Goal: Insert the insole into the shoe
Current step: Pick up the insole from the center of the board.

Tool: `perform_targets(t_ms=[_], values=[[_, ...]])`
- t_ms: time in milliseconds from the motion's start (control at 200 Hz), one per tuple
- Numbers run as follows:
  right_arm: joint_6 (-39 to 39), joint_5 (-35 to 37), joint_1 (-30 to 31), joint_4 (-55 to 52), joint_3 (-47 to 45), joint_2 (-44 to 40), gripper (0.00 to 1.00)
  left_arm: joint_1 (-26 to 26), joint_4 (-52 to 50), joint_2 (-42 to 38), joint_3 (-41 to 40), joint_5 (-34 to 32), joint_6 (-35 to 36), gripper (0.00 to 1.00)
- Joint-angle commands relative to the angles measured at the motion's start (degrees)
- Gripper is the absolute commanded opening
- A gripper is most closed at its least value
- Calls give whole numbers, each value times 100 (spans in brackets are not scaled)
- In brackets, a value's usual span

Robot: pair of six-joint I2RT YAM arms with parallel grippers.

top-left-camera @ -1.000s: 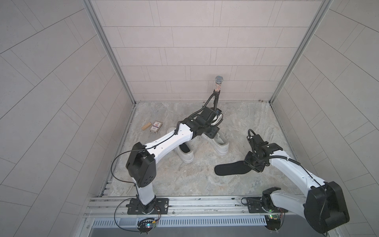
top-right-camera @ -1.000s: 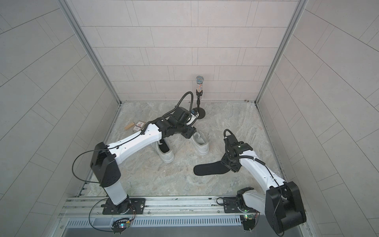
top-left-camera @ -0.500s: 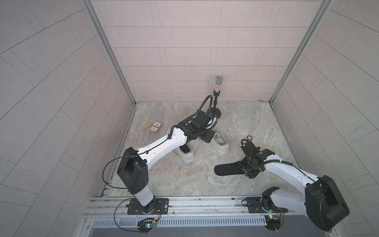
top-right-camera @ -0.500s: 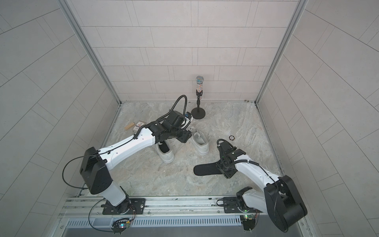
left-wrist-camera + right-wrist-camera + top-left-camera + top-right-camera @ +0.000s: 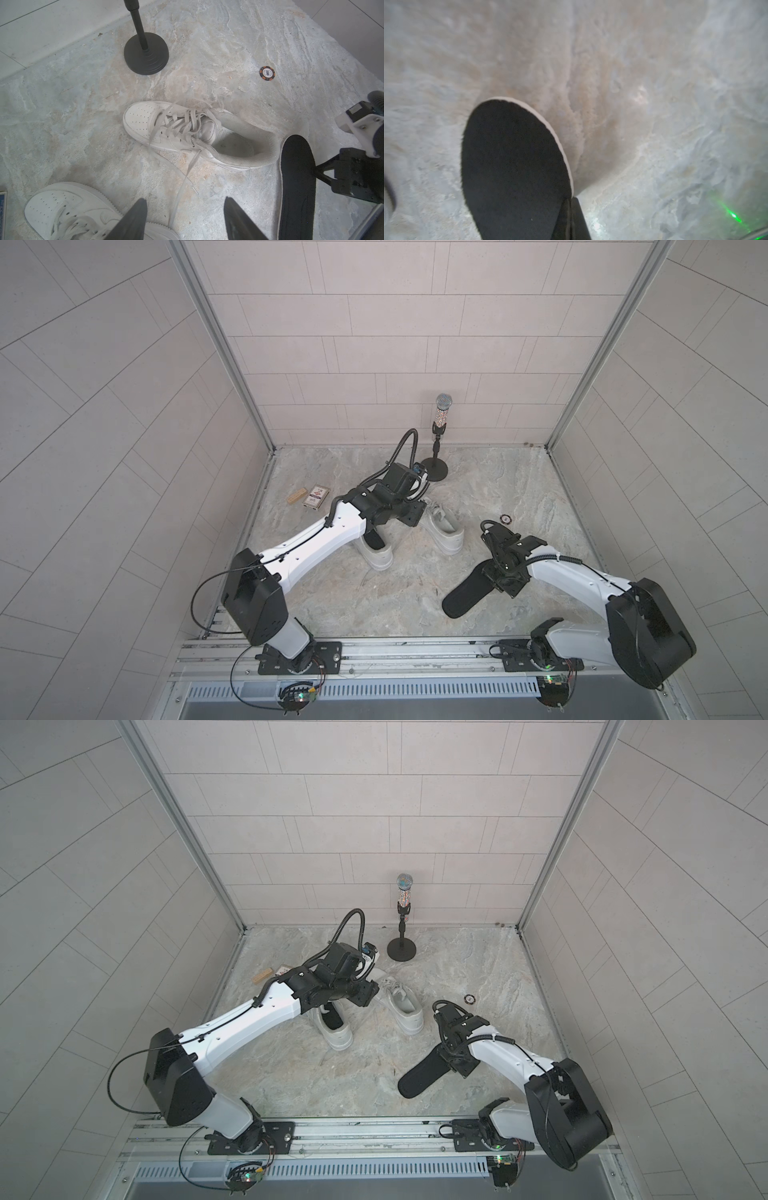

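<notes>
Black insole (image 5: 467, 593) clamped by one edge in the closed right end effector (image 5: 569, 204), stretching out ahead of it, open left end effector (image 5: 185, 202) with the empty white sneaker (image 5: 182, 133) just ahead of it

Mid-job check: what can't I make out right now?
Right claw on the insole: wrist hides the pinch in both top views; right wrist view blurred.
Left-side shoe: toe covered by the left arm in both top views; heel cut off by the left wrist view's edge.
Open shoe: toe interior hidden by tongue and laces.
Card box: print too small in a top view.
</notes>
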Motion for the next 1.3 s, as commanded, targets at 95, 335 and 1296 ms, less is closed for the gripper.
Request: perform_targets(t_ms=[95, 335, 1296], values=[[-1696, 905, -2, -118, 570, -468, 0, 32, -183, -12, 355, 390, -66, 64], [-4135, 853, 66, 176, 964, -1526, 0, 123, -647, 374, 851, 1789, 11, 72], [-7311, -510, 1248, 753, 2326, -656, 0, 420, -3205, 2105, 2793, 4258, 2921, 61]])
